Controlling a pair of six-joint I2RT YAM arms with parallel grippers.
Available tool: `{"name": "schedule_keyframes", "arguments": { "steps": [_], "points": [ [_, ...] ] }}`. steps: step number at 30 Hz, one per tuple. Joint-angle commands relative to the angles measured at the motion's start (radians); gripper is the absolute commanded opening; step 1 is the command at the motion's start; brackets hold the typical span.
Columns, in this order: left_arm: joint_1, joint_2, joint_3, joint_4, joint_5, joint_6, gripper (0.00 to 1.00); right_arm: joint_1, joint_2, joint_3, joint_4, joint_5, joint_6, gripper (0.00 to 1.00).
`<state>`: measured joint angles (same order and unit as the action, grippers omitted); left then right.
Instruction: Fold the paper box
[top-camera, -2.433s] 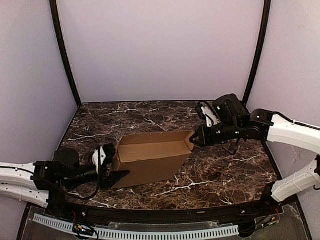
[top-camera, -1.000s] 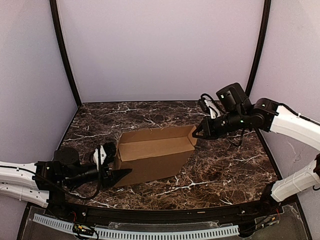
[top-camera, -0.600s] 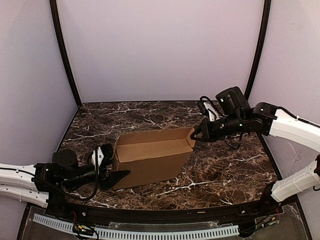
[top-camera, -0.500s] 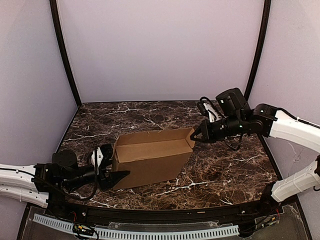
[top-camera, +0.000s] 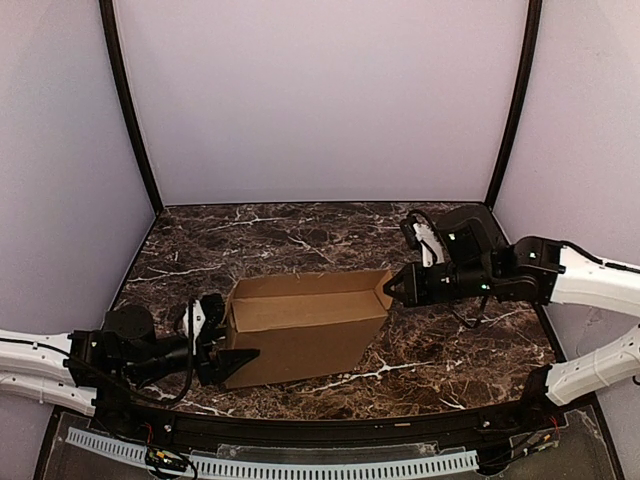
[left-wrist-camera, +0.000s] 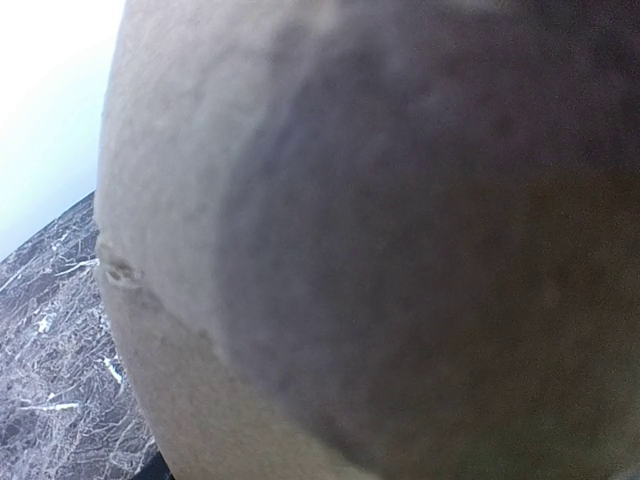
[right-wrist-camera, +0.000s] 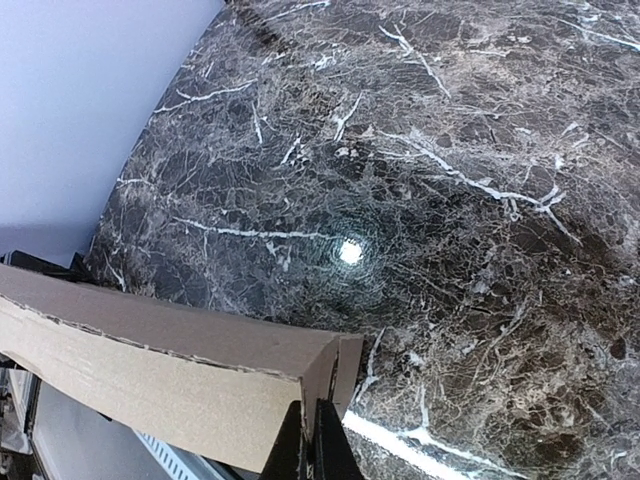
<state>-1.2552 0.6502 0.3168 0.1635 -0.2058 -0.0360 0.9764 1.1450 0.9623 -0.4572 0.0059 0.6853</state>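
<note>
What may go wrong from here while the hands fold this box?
The right hand pinches only a corner edge of the paper box, so the cardboard may slip out or tear. The left hand sits tight against the box's left end, its camera filled with cardboard; a blind push might slide or dent the box.

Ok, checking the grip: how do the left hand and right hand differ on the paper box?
The right hand is pinched shut on the paper box at its right rim corner; the left hand has its jaws apart at the left end. The right hand sits up at the rim; the left hand is nearly as high. Both are at the box's ends.
</note>
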Motion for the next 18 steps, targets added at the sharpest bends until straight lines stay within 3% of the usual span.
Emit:
{"name": "schedule_keyframes", "arguments": {
  "steps": [1,18],
  "points": [
    [-0.007,-0.009,-0.006,0.142,0.012,-0.066,0.01,0.072,-0.036,-0.071,0.134,0.093,0.053,0.00],
    [-0.007,0.061,-0.049,0.226,-0.072,-0.128,0.01,0.268,-0.056,-0.213,0.290,0.294,0.155,0.00]
  ]
}}
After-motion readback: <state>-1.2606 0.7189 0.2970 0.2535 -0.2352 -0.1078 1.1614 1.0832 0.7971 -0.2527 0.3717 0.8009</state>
